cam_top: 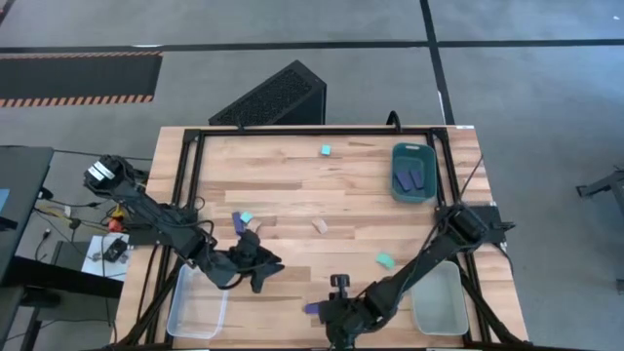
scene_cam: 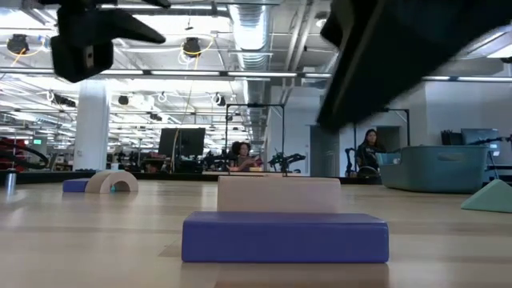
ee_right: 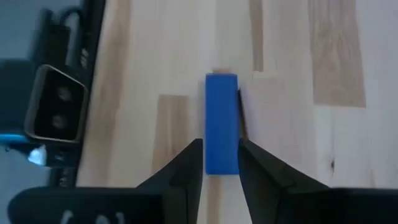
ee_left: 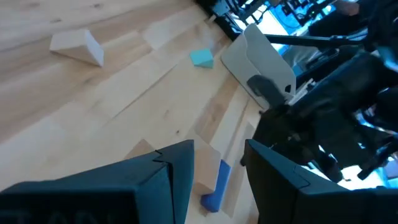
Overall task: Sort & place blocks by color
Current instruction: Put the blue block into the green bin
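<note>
Left gripper [cam_top: 261, 273], fingers parted and empty, hovers over the wooden table [cam_top: 292, 185] beside the clear tray [cam_top: 198, 302]. A dark blue rectangular bar block [ee_right: 222, 132] lies flat near the table's front edge, a pale natural-wood block [scene_cam: 278, 194] well behind it. Right gripper [ee_right: 220, 163] hovers above the bar, fingertips clear of it. More blue bars [cam_top: 412, 177] lie in the dark teal tray [cam_top: 413, 152].

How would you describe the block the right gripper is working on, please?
Start at the near table edge, between the clear tray and grey tray. The right gripper hovers above a dark blue bar there. It lies well in front of a pale wood block.
</note>
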Motion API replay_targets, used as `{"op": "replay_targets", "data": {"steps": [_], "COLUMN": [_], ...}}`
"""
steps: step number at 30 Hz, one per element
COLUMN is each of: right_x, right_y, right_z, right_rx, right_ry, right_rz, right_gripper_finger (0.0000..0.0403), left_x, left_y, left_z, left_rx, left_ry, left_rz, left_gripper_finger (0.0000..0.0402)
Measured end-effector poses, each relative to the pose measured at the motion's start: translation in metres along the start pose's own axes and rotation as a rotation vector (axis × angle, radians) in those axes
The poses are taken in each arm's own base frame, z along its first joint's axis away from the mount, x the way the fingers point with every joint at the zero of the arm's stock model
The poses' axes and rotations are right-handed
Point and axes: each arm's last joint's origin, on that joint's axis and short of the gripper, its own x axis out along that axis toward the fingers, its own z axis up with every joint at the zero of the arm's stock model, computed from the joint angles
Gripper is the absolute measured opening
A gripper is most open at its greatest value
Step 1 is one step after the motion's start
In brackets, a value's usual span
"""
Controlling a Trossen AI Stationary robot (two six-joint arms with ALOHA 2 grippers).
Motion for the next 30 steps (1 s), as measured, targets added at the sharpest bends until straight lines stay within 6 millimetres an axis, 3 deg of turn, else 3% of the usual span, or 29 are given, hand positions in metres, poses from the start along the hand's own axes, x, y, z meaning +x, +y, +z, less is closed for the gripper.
{"op": "replay_targets", "data": {"steps": [9, 21, 30], "right_x": [0.031, 0.040, 0.045], "right_y": [-0.009, -0.035, -0.050], "right_z": [-0.004, 0.008, 0.013], "right_rx": [0.019, 0.025, -0.055], "right_ry": [0.077, 0.093, 0.117], "right_rz": [0.044, 0.042, 0.056], "right_gripper_finger": [0.0138, 0.0237, 0.0227], "left_x": [0.001, 0.004, 0.007], "left_y": [0.001, 0.008, 0.019], "left_z": [0.001, 0.002, 0.004], "left_rx": [0.050, 0.146, 0.207], "left_ry": [0.004, 0.046, 0.118], "left_rz": [0.006, 0.051, 0.116], "left_gripper_finger": [0.0128, 0.0128, 0.0128]}}
